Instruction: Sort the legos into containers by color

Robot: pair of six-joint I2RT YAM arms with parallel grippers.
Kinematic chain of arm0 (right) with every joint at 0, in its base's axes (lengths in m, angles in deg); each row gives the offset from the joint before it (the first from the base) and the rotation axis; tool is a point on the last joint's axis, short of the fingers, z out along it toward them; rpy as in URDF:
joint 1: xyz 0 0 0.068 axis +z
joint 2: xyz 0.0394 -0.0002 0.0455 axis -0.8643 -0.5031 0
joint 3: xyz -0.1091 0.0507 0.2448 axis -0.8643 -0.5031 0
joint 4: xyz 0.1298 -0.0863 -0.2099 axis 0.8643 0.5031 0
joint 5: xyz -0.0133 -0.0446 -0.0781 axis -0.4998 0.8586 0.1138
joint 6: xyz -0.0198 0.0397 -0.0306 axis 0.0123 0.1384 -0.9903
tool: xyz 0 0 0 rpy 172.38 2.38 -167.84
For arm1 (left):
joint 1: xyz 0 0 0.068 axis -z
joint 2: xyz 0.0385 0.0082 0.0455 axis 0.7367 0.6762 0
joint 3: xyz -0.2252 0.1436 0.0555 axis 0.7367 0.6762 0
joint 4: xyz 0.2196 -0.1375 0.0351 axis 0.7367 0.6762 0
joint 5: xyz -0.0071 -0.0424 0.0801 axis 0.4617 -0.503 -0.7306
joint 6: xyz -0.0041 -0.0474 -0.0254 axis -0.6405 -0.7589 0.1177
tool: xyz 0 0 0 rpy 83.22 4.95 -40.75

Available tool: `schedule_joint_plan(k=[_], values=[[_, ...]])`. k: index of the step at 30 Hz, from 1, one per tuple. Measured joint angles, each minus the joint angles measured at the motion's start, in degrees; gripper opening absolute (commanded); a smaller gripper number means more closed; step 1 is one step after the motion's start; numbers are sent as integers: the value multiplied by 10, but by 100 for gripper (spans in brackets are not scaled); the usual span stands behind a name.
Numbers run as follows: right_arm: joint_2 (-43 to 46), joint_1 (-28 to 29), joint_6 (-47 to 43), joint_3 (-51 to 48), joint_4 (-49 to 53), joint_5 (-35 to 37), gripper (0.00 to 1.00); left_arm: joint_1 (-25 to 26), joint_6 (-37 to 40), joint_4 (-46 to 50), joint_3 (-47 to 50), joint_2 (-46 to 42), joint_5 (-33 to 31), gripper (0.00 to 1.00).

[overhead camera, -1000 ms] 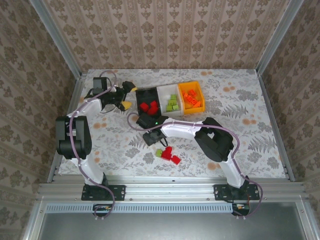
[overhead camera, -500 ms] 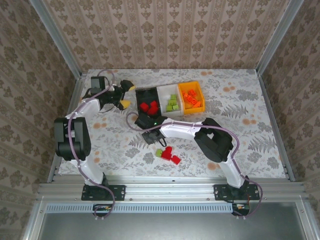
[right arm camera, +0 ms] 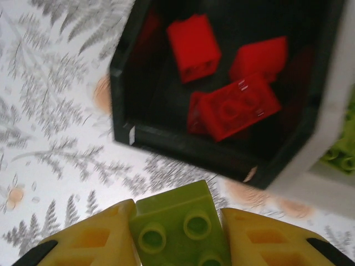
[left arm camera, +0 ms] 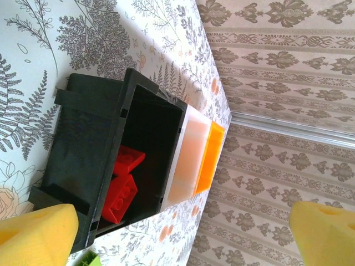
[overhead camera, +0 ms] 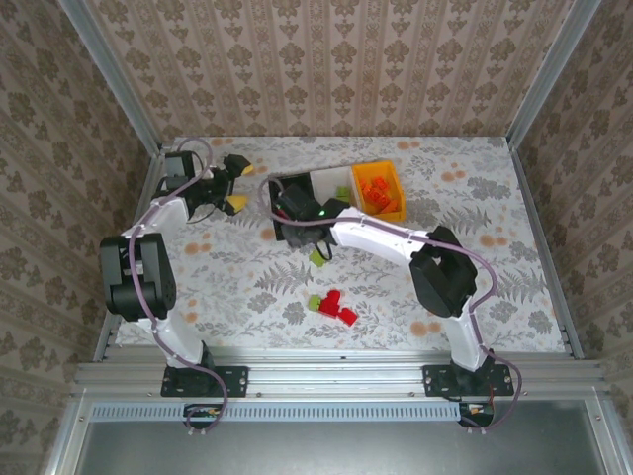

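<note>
Right end effector (right arm camera: 178,246) clamps a green brick (right arm camera: 176,221) by its flat sides, just beside the black bin (right arm camera: 183,145). The brick looks light, rigid and slick, so an off-centre pinch may let it pivot. Left end effector (overhead camera: 235,186) gapes, empty.

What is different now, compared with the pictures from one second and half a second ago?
The right gripper took hold of a green lego and carried it from the table toward the black bin. The left gripper, open, drew slightly toward the far left corner. The bins and the loose legos, one green and two red, stayed in place.
</note>
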Motion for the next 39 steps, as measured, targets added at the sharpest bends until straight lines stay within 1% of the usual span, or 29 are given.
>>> schedule_joint_plan(k=[5, 8, 10, 12, 15, 16, 17, 20, 25, 27, 29, 31, 33, 36, 39], values=[[1, -59, -2, 14, 4, 0, 37, 12, 0, -1, 0, 0, 0, 100], [-10, -103, -6, 50, 26, 5, 37, 42, 0, -1, 0, 0, 0, 100], [-27, -129, -15, 86, 34, 19, 38, 72, 7, 5, 0, 0, -1, 100], [-41, -144, -19, 104, 39, 31, 42, 97, 15, 15, -1, 0, -2, 100], [-56, -151, -32, 113, 55, 42, 52, 123, 26, 26, -2, 0, -2, 100], [-61, -151, -35, 116, 63, 44, 57, 125, 28, 29, -3, 0, -2, 100], [-66, -150, -39, 118, 67, 45, 59, 124, 30, 31, -3, 0, -2, 100], [-70, -149, -47, 121, 80, 45, 61, 117, 33, 36, -4, 0, -2, 100], [-57, -143, -54, 119, 81, 45, 60, 114, 33, 38, -5, 0, -3, 100], [-25, -134, -51, 81, 69, 45, 60, 114, 34, 40, -5, 0, -3, 100], [21, -113, -43, 18, 57, 45, 61, 113, 35, 40, -5, 0, -3, 100], [66, -70, -32, -47, 54, 45, 63, 113, 35, 40, -5, 0, -3, 100], [83, -28, -16, -87, 46, 40, 67, 110, 35, 40, -5, 0, -3, 100], [76, 23, 1, -126, 31, 17, 73, 102, 35, 40, -5, 0, -3, 100], [45, 27, -2, -125, 28, 2, 74, 98, 35, 40, -5, 0, -4, 100]])
